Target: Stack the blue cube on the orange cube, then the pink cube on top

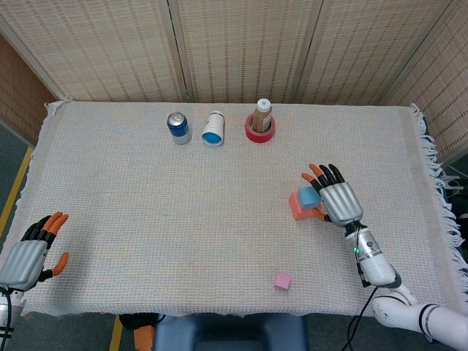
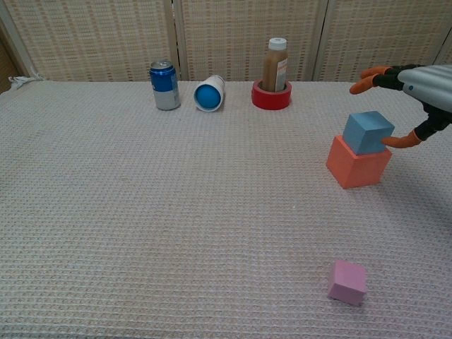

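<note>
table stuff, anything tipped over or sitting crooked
The white cup at the back lies on its side, its blue inside facing the camera, between the upright can and the bottle standing inside the red tape roll. The blue cube sits rotated and off-centre on the orange cube.

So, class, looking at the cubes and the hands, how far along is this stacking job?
Done: the blue cube sits on the orange cube. In hand: nothing; the right robot hand is open beside the stack, fingers apart from the blue cube. Left: the pink cube lies alone on the cloth, not yet picked up and stacked on top.
</note>
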Available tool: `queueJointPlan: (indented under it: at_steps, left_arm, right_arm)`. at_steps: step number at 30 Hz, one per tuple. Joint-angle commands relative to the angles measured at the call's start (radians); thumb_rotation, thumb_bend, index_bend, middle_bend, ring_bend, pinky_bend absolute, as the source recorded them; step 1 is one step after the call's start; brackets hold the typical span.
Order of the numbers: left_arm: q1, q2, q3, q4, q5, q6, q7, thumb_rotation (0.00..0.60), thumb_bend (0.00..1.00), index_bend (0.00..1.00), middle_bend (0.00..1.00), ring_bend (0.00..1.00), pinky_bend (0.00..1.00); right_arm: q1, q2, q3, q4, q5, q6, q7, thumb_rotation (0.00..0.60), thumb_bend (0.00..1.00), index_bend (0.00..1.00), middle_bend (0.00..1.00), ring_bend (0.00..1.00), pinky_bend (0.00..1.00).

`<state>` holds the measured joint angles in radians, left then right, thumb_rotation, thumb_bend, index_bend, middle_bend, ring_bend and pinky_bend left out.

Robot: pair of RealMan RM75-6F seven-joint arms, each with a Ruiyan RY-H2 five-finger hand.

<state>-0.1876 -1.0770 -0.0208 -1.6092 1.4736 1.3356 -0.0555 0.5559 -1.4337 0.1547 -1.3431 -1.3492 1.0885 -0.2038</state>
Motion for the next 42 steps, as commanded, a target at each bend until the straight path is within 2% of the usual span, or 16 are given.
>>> queueJointPlan:
  at_steps: [1, 5, 8, 11, 15, 19, 22, 27, 35, 42]
  left_arm:
    - [0.001, 0.000, 0.000, 0.000, 0.001, 0.001, -0.003, 0.600, 0.46, 0.00, 0.00, 0.00, 0.11]
    - [0.001, 0.001, 0.003, 0.000, 0.006, 0.001, -0.003, 0.600, 0.46, 0.00, 0.00, 0.00, 0.11]
    - [0.000, 0.001, 0.004, -0.001, 0.008, -0.001, -0.004, 0.600, 0.46, 0.00, 0.00, 0.00, 0.11]
    - [-0.001, 0.003, 0.006, -0.002, 0.010, -0.004, -0.002, 0.600, 0.46, 0.00, 0.00, 0.00, 0.11]
    - [-0.002, 0.010, 0.012, -0.010, 0.025, -0.003, -0.017, 0.600, 0.46, 0.00, 0.00, 0.00, 0.11]
    - [-0.002, 0.021, 0.020, -0.013, 0.047, 0.002, -0.043, 0.600, 0.46, 0.00, 0.00, 0.00, 0.11]
    - [-0.002, 0.029, 0.026, -0.013, 0.065, 0.007, -0.064, 0.600, 0.46, 0.00, 0.00, 0.00, 0.11]
    - [0.002, 0.041, 0.036, -0.015, 0.089, 0.019, -0.092, 0.600, 0.46, 0.00, 0.00, 0.00, 0.11]
    - [0.008, 0.051, 0.042, -0.012, 0.107, 0.038, -0.122, 0.600, 0.46, 0.00, 0.00, 0.00, 0.11]
    - [0.008, 0.053, 0.044, -0.011, 0.113, 0.042, -0.132, 0.600, 0.46, 0.00, 0.00, 0.00, 0.11]
  right_arm:
    - [-0.011, 0.014, -0.009, -0.031, -0.021, 0.023, 0.015, 0.600, 0.19, 0.15, 0.00, 0.00, 0.00]
    - [-0.050, 0.056, -0.055, -0.141, -0.091, 0.079, 0.051, 0.600, 0.19, 0.14, 0.00, 0.00, 0.00]
    - [-0.103, 0.086, -0.112, -0.250, -0.146, 0.142, 0.032, 0.600, 0.19, 0.14, 0.00, 0.00, 0.00]
    - [-0.178, 0.077, -0.171, -0.335, -0.186, 0.227, 0.007, 0.600, 0.19, 0.16, 0.00, 0.00, 0.00]
    - [-0.250, 0.035, -0.237, -0.369, -0.218, 0.280, 0.033, 0.600, 0.19, 0.18, 0.00, 0.00, 0.00]
    - [-0.295, -0.023, -0.294, -0.352, -0.215, 0.262, 0.055, 0.600, 0.19, 0.23, 0.00, 0.00, 0.00]
    - [-0.322, -0.068, -0.304, -0.341, -0.191, 0.250, 0.108, 0.600, 0.19, 0.27, 0.00, 0.00, 0.00]
    - [-0.366, -0.171, -0.307, -0.255, -0.164, 0.241, 0.174, 0.600, 0.19, 0.28, 0.00, 0.00, 0.00]
    - [-0.391, -0.211, -0.305, -0.223, -0.145, 0.215, 0.195, 0.600, 0.19, 0.28, 0.00, 0.00, 0.00]
    - [-0.412, -0.245, -0.280, -0.185, -0.128, 0.216, 0.214, 0.600, 0.19, 0.32, 0.00, 0.00, 0.00]
